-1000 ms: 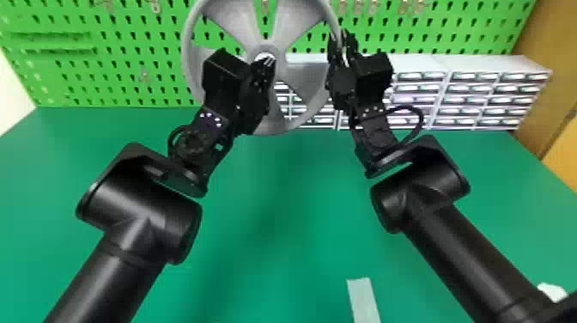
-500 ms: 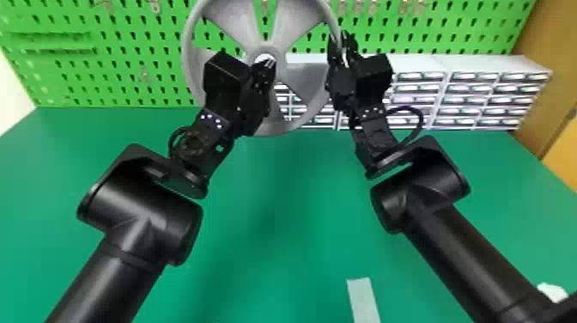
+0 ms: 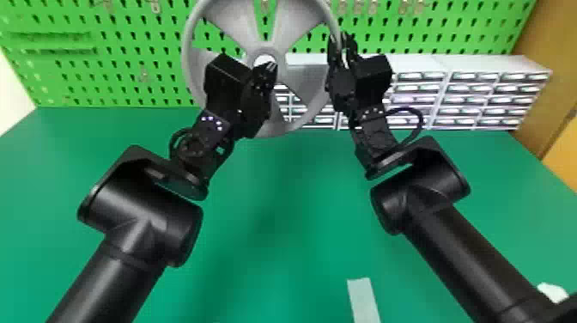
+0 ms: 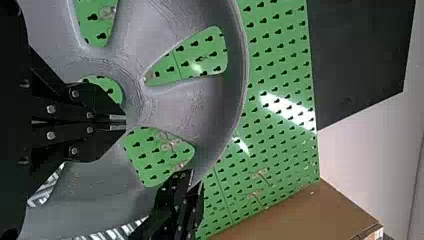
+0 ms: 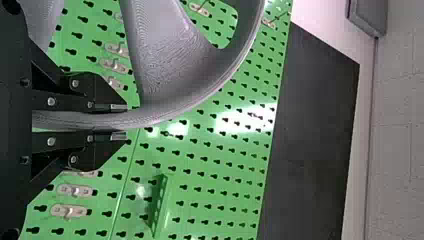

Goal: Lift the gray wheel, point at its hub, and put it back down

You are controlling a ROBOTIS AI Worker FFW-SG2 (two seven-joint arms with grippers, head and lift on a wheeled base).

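Observation:
The gray wheel (image 3: 300, 25) is held upright off the table, its face toward the head camera. My right gripper (image 3: 342, 47) is shut on the rim at the wheel's right side; in the right wrist view the rim passes between the fingertips of the right gripper (image 5: 120, 122). My left gripper (image 3: 271, 68) is at the hub, in front of the wheel. The left wrist view has the left gripper (image 4: 119, 122) with its fingertips together, beside the hub opening of the wheel (image 4: 200, 107). Whether the tips touch the hub, I cannot tell.
White drawer units (image 3: 476, 64) line the back of the green table (image 3: 283, 223), before a green pegboard (image 3: 141, 43). A pale strip (image 3: 363, 300) lies near the front edge, and a white object (image 3: 553, 292) sits by the right arm.

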